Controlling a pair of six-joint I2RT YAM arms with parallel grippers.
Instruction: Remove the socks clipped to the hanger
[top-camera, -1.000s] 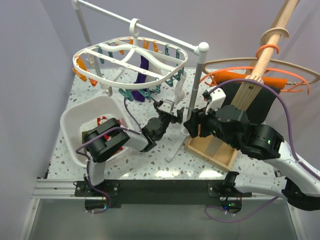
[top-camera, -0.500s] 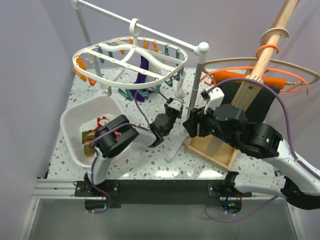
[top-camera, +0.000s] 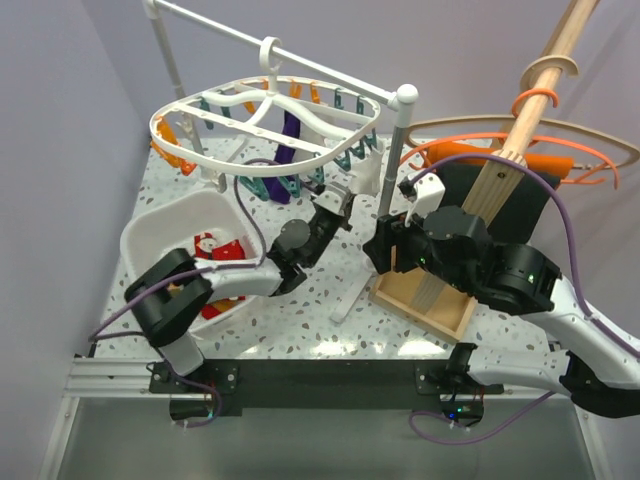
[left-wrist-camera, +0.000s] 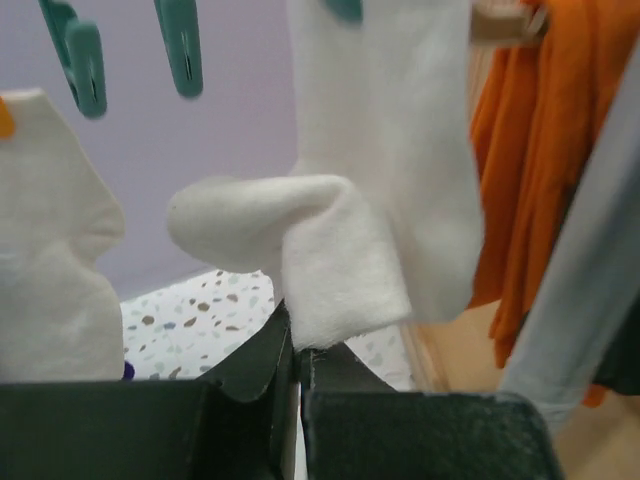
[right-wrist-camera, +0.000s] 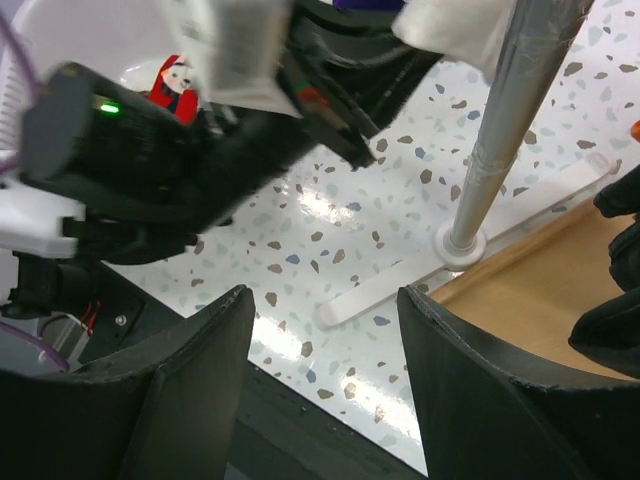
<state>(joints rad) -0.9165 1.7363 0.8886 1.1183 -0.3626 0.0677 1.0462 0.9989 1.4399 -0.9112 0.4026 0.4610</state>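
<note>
The hanger, a white oval frame with teal and orange clips, hangs from the rack's bar. A dark purple sock hangs under its middle. A white sock is clipped at its right end. My left gripper is raised to this sock and shut on its folded lower edge. Another white sock hangs to the left of it. Red socks lie in the white basin. My right gripper is open over the table with nothing between its fingers.
The rack's grey pole stands on a white foot just ahead of my right gripper. A wooden tray lies to its right. An orange cloth and a black cloth hang from thin hangers on the slanted wooden pole.
My left arm has reached almost straight up to the white sock from just below it, and its jaws have shut on the sock's lower edge. The right arm has stayed put.
</note>
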